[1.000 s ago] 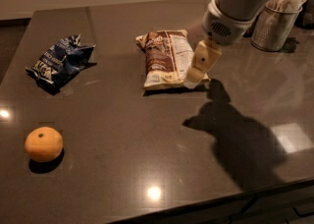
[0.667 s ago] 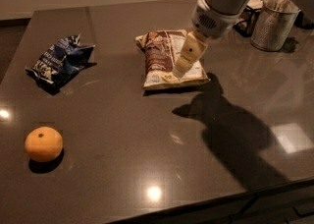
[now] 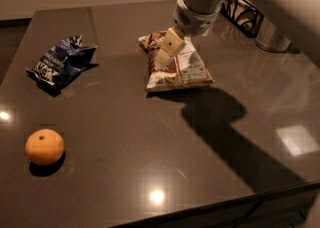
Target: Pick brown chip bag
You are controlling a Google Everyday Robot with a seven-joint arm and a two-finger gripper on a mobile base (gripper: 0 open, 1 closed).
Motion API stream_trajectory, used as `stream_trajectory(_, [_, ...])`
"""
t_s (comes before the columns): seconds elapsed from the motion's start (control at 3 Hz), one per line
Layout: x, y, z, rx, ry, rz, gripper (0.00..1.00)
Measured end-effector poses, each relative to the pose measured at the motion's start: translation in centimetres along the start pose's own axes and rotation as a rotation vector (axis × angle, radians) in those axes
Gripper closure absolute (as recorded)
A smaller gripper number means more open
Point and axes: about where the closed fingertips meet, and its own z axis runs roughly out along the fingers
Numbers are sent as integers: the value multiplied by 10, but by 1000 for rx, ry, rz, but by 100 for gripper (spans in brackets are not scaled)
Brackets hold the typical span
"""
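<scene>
The brown chip bag [image 3: 187, 69] lies flat on the dark table [image 3: 150, 172], right of centre toward the back, with its white panel facing up. My gripper [image 3: 165, 58] hangs from the arm that comes in from the upper right. It sits just over the left half of the bag, pointing down at it. It does not touch the bag.
A crumpled dark blue bag [image 3: 60, 64] lies at the left. An orange [image 3: 44, 146] sits at the front left. A metal container [image 3: 272, 37] and a dark wire holder [image 3: 245, 14] stand at the back right. The table's front edge runs along the bottom.
My gripper has moved left, from the bag's right edge to above its left half. The bag, blue bag and orange have not moved.
</scene>
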Motion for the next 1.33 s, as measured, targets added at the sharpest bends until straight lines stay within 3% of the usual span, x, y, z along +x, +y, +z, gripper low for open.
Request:
stream_trajectory(0.33, [-20,-3,21,-8,13,52,0])
stream_trajectory(1.0, [-31,-8,55,-17,36,152,0])
stream_trajectory(1.33, [-32,-9,64,-4,47,177,19])
